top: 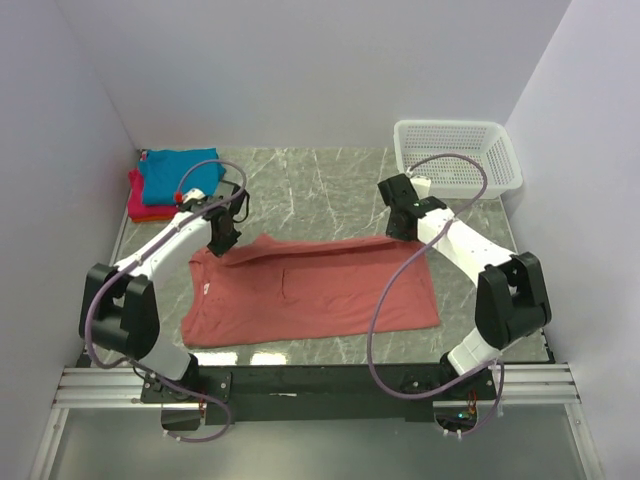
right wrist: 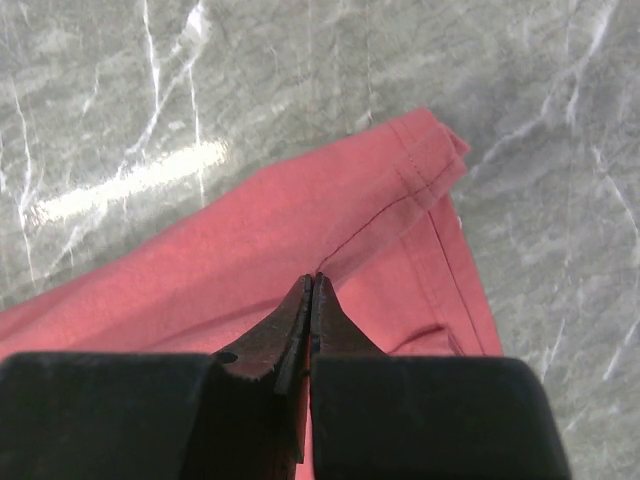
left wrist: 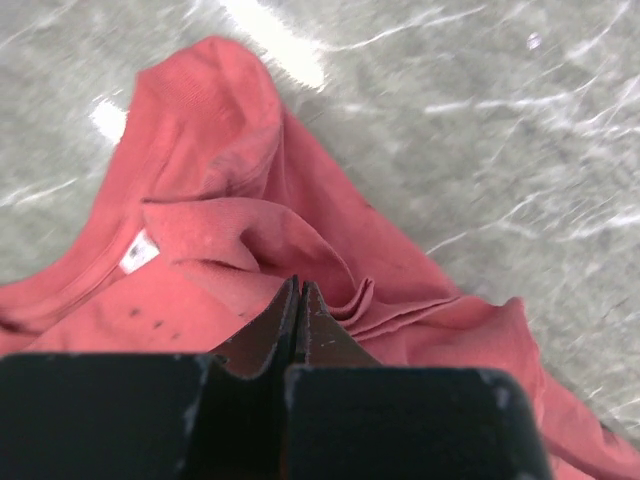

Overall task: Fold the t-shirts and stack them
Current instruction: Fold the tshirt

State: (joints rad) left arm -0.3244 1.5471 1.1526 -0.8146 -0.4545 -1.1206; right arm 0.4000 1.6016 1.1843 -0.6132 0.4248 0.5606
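Top external view is showing the salmon-red t-shirt lying flat on the marble table, its long axis running left to right across the arms, with the collar end toward the left and the hem toward the right. Both claws are sitting on its far edge: the left gripper is holding up the shoulder beside the collar, and the right gripper is working the far hem corner, so each arm is taking the end nearer to it. Wrist cameras are showing both pairs of jaws closed tight with red cloth gathered at the tips, which I am reading as a pinch on the fabric. Most of the shirt is lying toward the arm bases from both claws, so the coming fold is likely calling for the far edge to be drawn nearward over the body. Its cloth is looking soft and thin, wrinkling round the left claw and lying smooth by the right. The teal-blue t-shirt is resting on the magenta-pink t-shirt at the far left corner, well apart
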